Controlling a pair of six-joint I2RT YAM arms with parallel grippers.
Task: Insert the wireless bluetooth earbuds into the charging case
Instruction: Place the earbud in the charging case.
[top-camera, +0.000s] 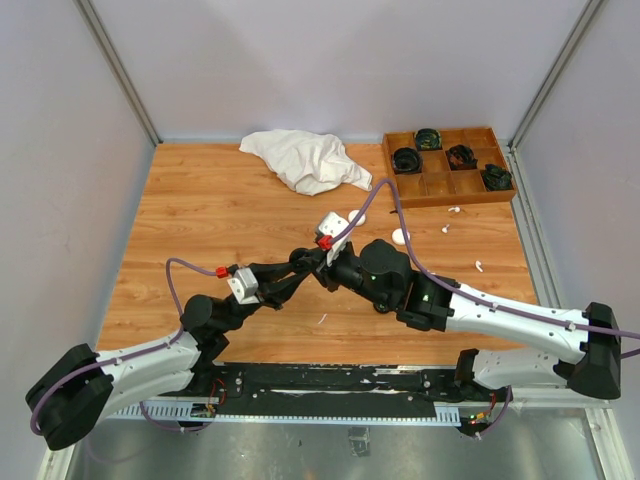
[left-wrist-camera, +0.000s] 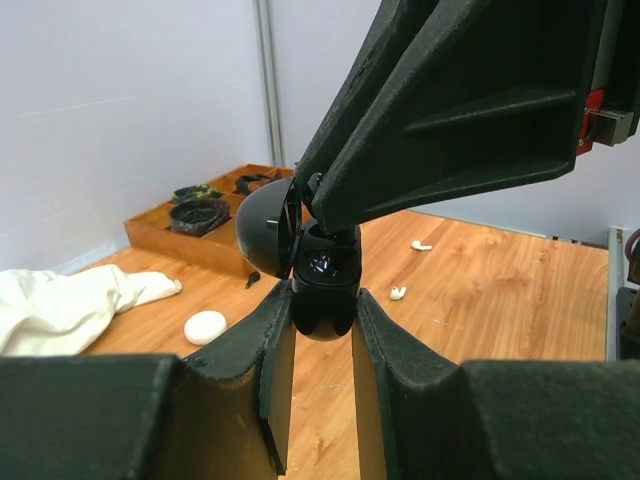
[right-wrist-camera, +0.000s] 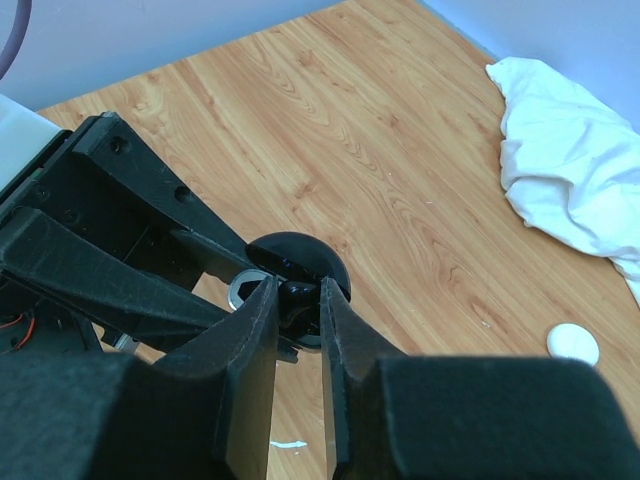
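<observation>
A round black charging case (left-wrist-camera: 323, 290) is held above the table with its lid (left-wrist-camera: 265, 235) swung open, and my left gripper (left-wrist-camera: 320, 300) is shut on its body. From the upper right, my right gripper (right-wrist-camera: 298, 300) is opening around a small glossy black earbud (right-wrist-camera: 298, 308), right at the open case (right-wrist-camera: 300, 255). In the top view both grippers meet mid-table, the left (top-camera: 288, 275) and the right (top-camera: 305, 258). White earbuds (top-camera: 454, 210) (top-camera: 445, 229) (top-camera: 479, 266) lie loose on the wood at the right.
A wooden compartment tray (top-camera: 450, 187) at the back right holds coiled black items. A crumpled white cloth (top-camera: 305, 160) lies at the back centre. Two white puck cases (top-camera: 400, 237) (top-camera: 356, 216) sit behind the grippers. Grey walls close in the table.
</observation>
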